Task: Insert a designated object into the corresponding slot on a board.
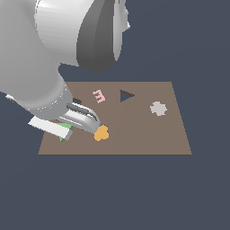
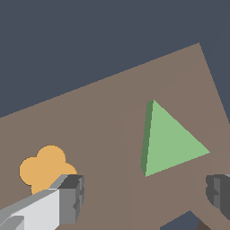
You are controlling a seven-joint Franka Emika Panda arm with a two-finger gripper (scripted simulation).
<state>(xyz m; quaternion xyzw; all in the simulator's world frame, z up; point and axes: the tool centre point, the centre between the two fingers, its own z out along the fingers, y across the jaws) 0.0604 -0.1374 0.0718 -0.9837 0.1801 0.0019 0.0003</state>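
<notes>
The bright-green triangular block [image 2: 173, 143] lies flat on the brown board [image 2: 112, 117], near its corner. In the exterior view only a sliver of the block [image 1: 67, 133] shows under the hand. My gripper [image 2: 143, 195] is open and empty, a little above the board, with one fingertip [image 2: 72, 197] on each side just short of the block. The dark triangle-shaped slot [image 1: 126, 95] sits at the far middle of the board [image 1: 148, 134], well away from the gripper [image 1: 66, 136].
An orange clover piece [image 1: 101, 133] lies close beside the gripper and also shows in the wrist view [image 2: 45, 170]. A pink E-shaped piece [image 1: 99, 95] and a pale grey cross piece [image 1: 158, 108] lie on the board. A dark hole [image 1: 77, 101] is partly hidden by the arm.
</notes>
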